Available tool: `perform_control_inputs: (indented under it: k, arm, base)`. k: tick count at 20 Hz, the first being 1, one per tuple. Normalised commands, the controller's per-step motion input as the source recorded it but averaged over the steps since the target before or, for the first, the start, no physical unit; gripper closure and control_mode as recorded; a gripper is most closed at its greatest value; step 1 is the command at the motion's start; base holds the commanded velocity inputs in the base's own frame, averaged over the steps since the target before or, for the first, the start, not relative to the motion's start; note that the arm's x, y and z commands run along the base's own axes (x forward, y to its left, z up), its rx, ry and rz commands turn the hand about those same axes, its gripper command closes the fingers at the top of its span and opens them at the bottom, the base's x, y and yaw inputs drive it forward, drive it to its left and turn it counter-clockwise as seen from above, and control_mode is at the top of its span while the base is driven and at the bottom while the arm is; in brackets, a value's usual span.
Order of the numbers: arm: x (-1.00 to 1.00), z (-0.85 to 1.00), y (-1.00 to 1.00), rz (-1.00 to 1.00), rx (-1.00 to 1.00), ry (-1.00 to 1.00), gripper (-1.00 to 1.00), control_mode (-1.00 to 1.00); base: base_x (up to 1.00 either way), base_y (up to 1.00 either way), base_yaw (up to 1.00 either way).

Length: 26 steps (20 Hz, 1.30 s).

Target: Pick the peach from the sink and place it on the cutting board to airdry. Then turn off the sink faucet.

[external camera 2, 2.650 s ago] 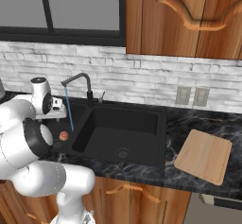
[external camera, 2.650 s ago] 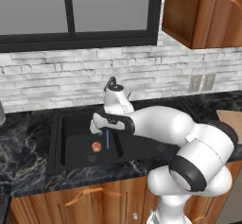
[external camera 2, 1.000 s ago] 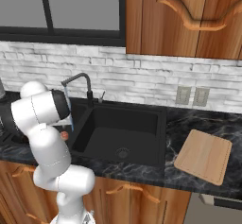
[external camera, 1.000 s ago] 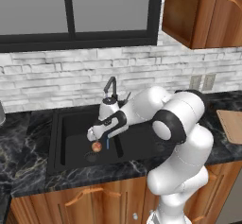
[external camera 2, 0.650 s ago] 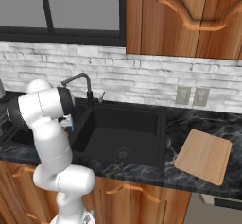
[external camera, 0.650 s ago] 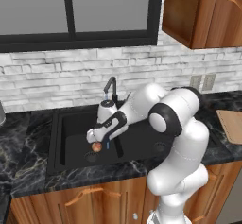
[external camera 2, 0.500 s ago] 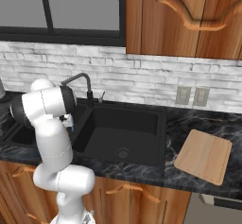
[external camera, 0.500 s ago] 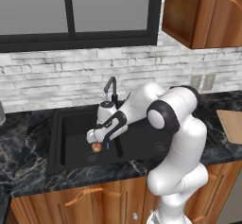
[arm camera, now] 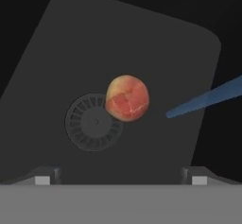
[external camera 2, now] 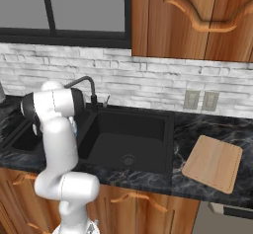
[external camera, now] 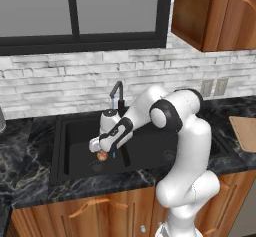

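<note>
black sink (external camera: 65, 146) basin, peach (arm camera: 127, 98) beside drain (arm camera: 93, 122), gripper (arm camera: 118, 176) spread above

Sink (external camera: 75, 151) matt black; cutting board (external camera 2: 213, 163) smooth pale wood.

Arm swung down into left basin of sink (external camera: 75, 126); open jaws now lower over peach (arm camera: 127, 98).
</note>
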Motion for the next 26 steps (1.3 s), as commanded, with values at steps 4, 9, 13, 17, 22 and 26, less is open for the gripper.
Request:
perform_control_inputs:
  k: [4, 9, 13, 17, 22, 26]
  arm:
    - [0.11, -0.19, 0.01, 0.0, -0.03, 0.0, -1.0, -1.0]
    - [0.18, -0.23, 0.0, -0.01, -0.02, 0.01, -1.0, -1.0]
    - [0.21, -0.23, 0.02, 0.0, -0.01, 0.01, -1.0, -1.0]
    - [0.27, -0.19, 0.08, 0.0, 0.0, 0.01, -1.0, -1.0]
    - [0.25, -0.17, 0.06, 0.0, 0.0, 0.02, -1.0, -1.0]
    - [0.2, -0.19, 0.02, 0.0, 0.0, 0.02, -1.0, -1.0]
  base:
    - [0.0, 0.0, 0.0]
    - [0.0, 0.0, 0.0]
    - [0.0, 0.0, 0.0]
    - [0.0, 0.0, 0.0]
    - [0.0, 0.0, 0.0]
    - [0.0, 0.0, 0.0]
